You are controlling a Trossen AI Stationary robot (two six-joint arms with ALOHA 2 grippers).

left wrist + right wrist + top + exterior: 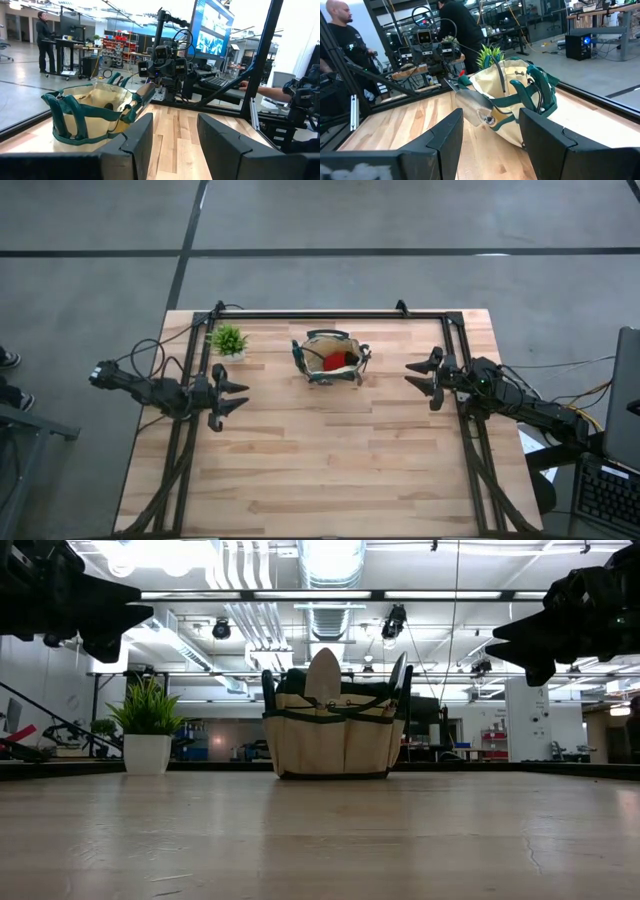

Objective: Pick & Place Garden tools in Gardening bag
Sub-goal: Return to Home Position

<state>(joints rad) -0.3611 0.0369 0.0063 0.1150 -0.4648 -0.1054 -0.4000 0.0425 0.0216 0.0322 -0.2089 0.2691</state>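
Note:
The tan gardening bag (331, 359) with dark green trim stands upright on the table at the far middle. Tools stick out of it: a red-headed piece (335, 361) inside, a grey metal blade (475, 106) in an outer pocket, and a pale trowel blade (323, 676) rising above the rim. My left gripper (236, 398) hovers open to the bag's left, above the table. My right gripper (415, 375) hovers open to the bag's right. Both are empty.
A small green potted plant (229, 341) stands left of the bag near the far edge. A dark metal frame (330, 313) runs along the table's far edge and sides. People stand in the room beyond the table (350, 45).

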